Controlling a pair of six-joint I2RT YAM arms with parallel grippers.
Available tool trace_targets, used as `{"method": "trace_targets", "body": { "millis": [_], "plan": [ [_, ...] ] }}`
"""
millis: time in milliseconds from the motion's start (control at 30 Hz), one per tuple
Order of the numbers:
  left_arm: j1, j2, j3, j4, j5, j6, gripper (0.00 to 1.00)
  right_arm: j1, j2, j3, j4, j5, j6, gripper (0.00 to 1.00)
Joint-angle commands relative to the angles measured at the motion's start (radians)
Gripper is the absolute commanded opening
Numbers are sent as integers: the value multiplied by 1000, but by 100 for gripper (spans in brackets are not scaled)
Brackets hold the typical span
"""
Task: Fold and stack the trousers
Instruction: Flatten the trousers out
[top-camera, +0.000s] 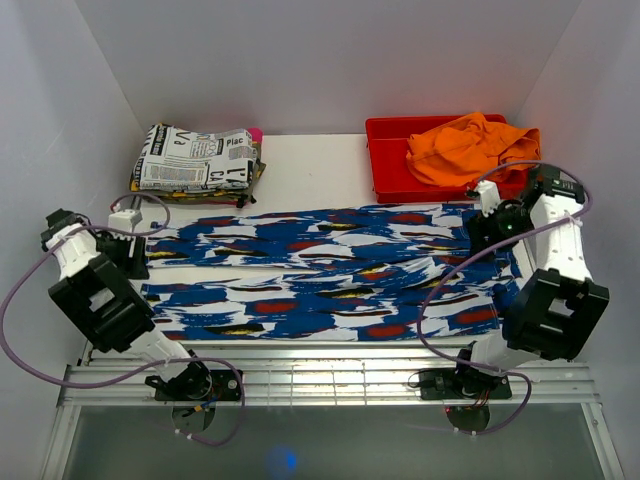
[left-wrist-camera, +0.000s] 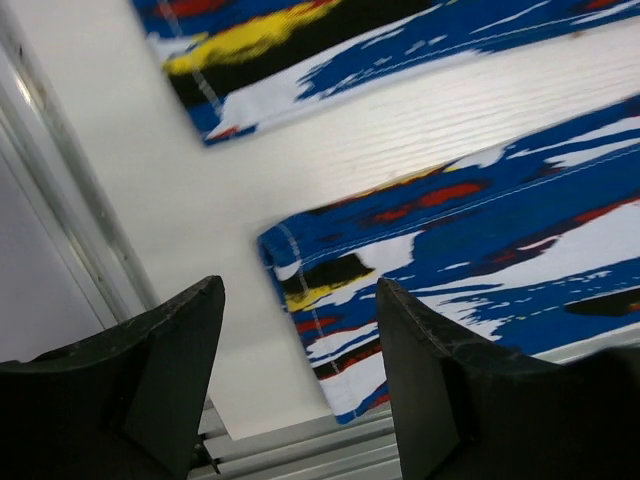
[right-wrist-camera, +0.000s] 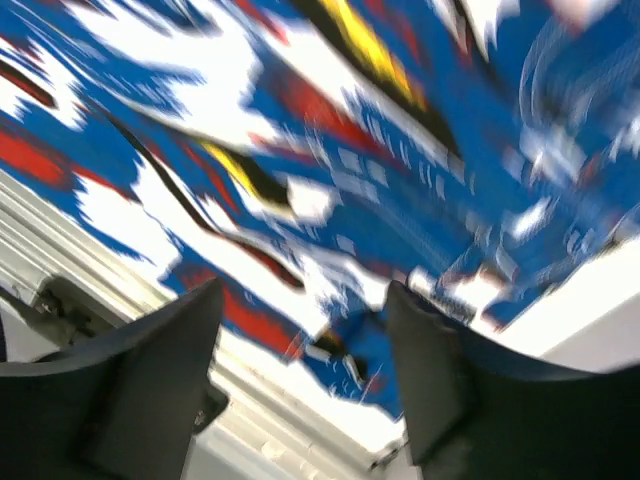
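Observation:
The royal blue trousers (top-camera: 320, 270) with white streaks lie flat across the table, both legs running left and the waist at the right. My left gripper (top-camera: 138, 258) hovers open and empty over the leg hems; in the left wrist view its fingers (left-wrist-camera: 300, 330) frame the near leg's hem (left-wrist-camera: 340, 310), with the far leg (left-wrist-camera: 330, 40) above. My right gripper (top-camera: 490, 228) hovers open and empty above the waist end. The right wrist view is blurred and shows the waist corner (right-wrist-camera: 400, 340) between the jaws of the right gripper (right-wrist-camera: 305, 340).
A folded black-and-white newspaper-print cloth (top-camera: 195, 160) sits on a stack at the back left. A red tray (top-camera: 385, 150) holding orange cloth (top-camera: 465, 148) stands at the back right. Metal rails (top-camera: 320, 365) run along the table's near edge. White walls close in on both sides.

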Motion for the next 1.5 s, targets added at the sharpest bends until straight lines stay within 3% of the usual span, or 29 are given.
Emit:
{"method": "trace_targets", "body": {
  "millis": [0, 233, 400, 500, 767, 900, 1067, 1233, 1467],
  "plan": [
    [-88, -108, -1, -81, 134, 38, 72, 127, -16, 29, -36, -190, 55, 68],
    [-258, -131, -99, -43, 137, -99, 63, 276, 109, -88, 252, -131, 248, 41],
    [-309, -116, -127, -34, 132, -154, 64, 314, 197, -181, 494, -44, 343, 39],
    [-312, -104, -173, -24, 80, -139, 65, 315, 244, -240, 555, 5, 382, 35],
    [-309, -99, -303, 39, -66, -97, 64, 362, 174, -435, 558, 73, 393, 34],
    [-307, -101, -201, -1, -6, -74, 64, 384, 65, -491, 494, 62, 367, 34],
    [-347, -21, 48, -17, 159, -175, 65, 381, -1, -323, 382, -4, 347, 44],
    [-431, 115, 232, 87, 152, -332, 65, 374, 54, -55, 360, -10, 356, 50],
    [-482, 293, 267, 226, 72, -459, 65, 336, 261, 26, 400, 128, 350, 47]
  ]
}}
